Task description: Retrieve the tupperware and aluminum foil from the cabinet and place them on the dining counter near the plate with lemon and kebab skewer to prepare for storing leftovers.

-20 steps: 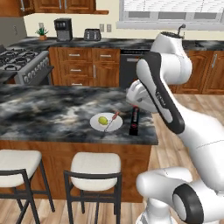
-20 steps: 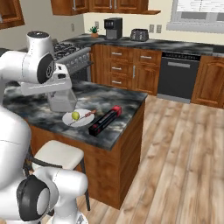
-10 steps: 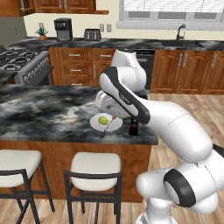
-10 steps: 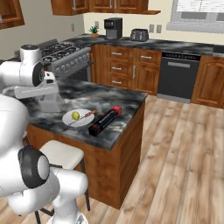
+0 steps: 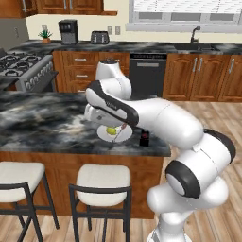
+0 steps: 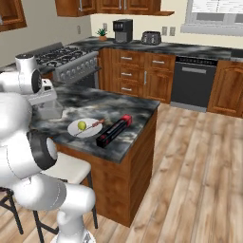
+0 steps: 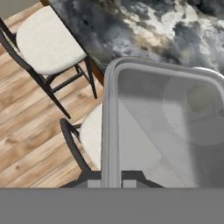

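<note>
A home kitchen, rendered.
Wooden cabinets (image 6: 142, 71), a gas stove (image 6: 66, 59), a dishwasher (image 6: 191, 85), a sink tap (image 5: 194, 33) and a marble island (image 6: 99, 107) with stools (image 5: 101, 182).

plate (image 6: 84, 128): on dining counter (image 6: 123, 110), near its end, by the stool-side edge
lemon (image 6: 82, 125): on plate; skewer (image 6: 96, 124) lies beside it, twd the foil
aluminum foil (image 6: 114, 130): flat on counter, just right of plate in right base view, apart from it
tupperware (image 7: 162, 122): held at rim in gripper (image 7: 114, 177), above counter edge, left of plate in right base view; plate & lemon seen thru its wall in hand view
stools (image 5: 103, 178): two, on floor in front of counter
stove (image 6: 66, 59): behind counter, on wall side
</note>
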Tool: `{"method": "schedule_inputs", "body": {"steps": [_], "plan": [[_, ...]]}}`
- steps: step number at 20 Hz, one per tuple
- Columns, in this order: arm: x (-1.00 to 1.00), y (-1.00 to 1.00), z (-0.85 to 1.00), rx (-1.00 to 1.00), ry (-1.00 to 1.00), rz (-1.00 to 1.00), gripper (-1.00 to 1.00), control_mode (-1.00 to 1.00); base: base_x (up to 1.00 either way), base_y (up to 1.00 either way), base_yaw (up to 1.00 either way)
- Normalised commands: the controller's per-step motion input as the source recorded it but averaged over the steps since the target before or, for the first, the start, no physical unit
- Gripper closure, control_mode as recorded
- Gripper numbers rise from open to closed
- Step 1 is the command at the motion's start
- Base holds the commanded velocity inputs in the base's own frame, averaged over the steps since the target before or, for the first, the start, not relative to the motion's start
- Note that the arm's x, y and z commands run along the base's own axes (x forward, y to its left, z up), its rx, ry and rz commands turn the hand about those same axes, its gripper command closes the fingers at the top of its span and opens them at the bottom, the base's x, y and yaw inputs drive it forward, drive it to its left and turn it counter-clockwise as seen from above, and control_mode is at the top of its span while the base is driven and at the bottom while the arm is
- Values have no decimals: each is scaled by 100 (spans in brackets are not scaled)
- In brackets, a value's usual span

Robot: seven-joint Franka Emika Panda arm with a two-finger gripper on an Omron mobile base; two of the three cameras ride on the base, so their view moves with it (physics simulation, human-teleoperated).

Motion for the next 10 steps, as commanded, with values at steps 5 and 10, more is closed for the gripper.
{"method": "schedule_inputs", "body": {"steps": [5, 10], "plan": [[69, 31, -44, -4, 0, 2, 100, -100, 0, 0, 0], [66, 26, -55, 0, 0, 2, 100, -100, 0, 0, 0]]}}
